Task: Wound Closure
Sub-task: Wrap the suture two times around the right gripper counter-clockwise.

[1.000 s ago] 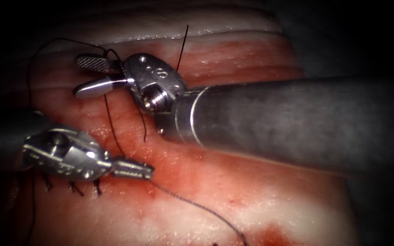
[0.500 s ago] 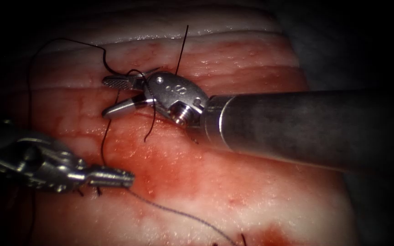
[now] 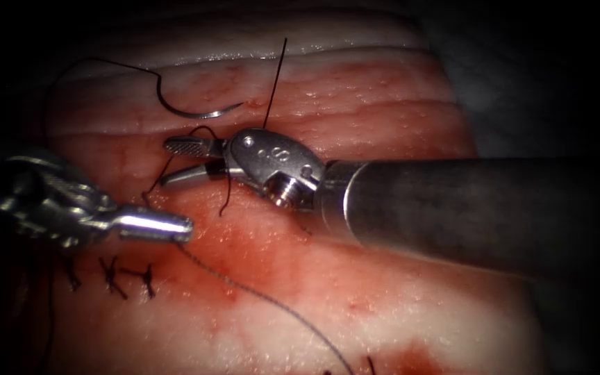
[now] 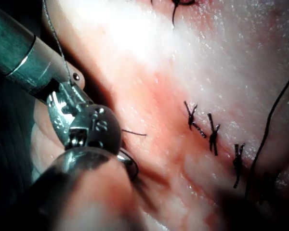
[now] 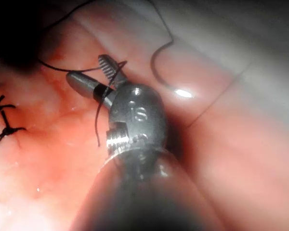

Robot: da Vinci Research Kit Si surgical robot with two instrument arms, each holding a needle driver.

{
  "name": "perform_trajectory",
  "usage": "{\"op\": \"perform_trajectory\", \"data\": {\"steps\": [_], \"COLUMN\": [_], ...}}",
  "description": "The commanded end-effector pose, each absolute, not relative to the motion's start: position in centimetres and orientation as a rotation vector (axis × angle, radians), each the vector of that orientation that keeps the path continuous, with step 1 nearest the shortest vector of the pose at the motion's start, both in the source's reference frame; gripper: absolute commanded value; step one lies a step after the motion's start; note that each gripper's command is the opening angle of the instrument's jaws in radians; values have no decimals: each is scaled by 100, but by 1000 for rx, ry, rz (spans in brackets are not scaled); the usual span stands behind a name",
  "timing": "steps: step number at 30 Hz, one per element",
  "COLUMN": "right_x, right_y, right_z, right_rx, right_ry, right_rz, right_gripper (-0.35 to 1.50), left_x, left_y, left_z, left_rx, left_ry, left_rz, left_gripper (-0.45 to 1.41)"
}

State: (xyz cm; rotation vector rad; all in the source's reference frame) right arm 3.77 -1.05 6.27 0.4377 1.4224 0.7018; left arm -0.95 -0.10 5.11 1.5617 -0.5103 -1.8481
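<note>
1. The right tool (image 3: 175, 161) comes in from the right, its two jaws parted. Dark thread (image 3: 225, 189) is draped around the base of the jaws, but nothing is clamped between them, so it grips nothing.

2. The left tool (image 3: 175, 227) lies low on the left with its jaws pressed together on the thread, which runs from its tip down across the tissue (image 3: 355, 292) toward the bottom edge.

3. The needle (image 3: 196, 111) lies loose on the tissue, flat on the pale band above the right tool's jaws. It is not in the tissue, and neither tool holds it. In the right wrist view the needle (image 5: 166, 67) shows as a thin dark arc with a bright glint at one end.

4. The relation that counts — the needle lies just beyond the right tool's open jaws, on their far side. Its curve runs roughly left to right, much in line with the jaws, and the thread trails from its left end. The right tool is plainly the nearer one; the left tool is well apart from it, lower and to the left.

5. Finished stitches (image 3: 128, 274) sit in a short row just below the left tool — three dark knots with cut ends. Red fluid (image 3: 258, 253) stains the tissue between the two tools.
</note>
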Motion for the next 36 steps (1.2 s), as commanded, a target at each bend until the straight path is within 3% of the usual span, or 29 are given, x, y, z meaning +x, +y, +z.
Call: {"op": "perform_trajectory", "data": {"steps": [1,4,6,10,16,24,29,36], "right_x": [386,394,399,395,387,380,385,400], "right_y": [-99,-102,-104,-103,-102,-83,-77,-77], "right_z": [631,634,636,634,630,626,624,616], "right_rx": [437,432,468,478,540,740,773,818], "right_ry": [1426,1413,1398,1398,1423,1621,1697,1771], "right_rz": [703,698,737,740,736,776,789,803], "right_gripper": [52,58,79,86,74,69,49,56], "left_x": [-101,-108,-112,-110,-96,-92,-95,-114], "left_y": [-10,-17,-19,-18,-12,-4,1,-1], "left_z": [518,514,509,509,520,558,570,580], "left_rx": [1564,1566,1580,1587,1620,1660,1686,1701], "left_ry": [-501,-485,-471,-467,-410,-328,-298,-241], "left_rz": [-1851,-1849,-1833,-1828,-1887,-1901,-1893,-1866], "left_gripper": [-45,-45,-45,-45,-45,-45,-45,-45]}}
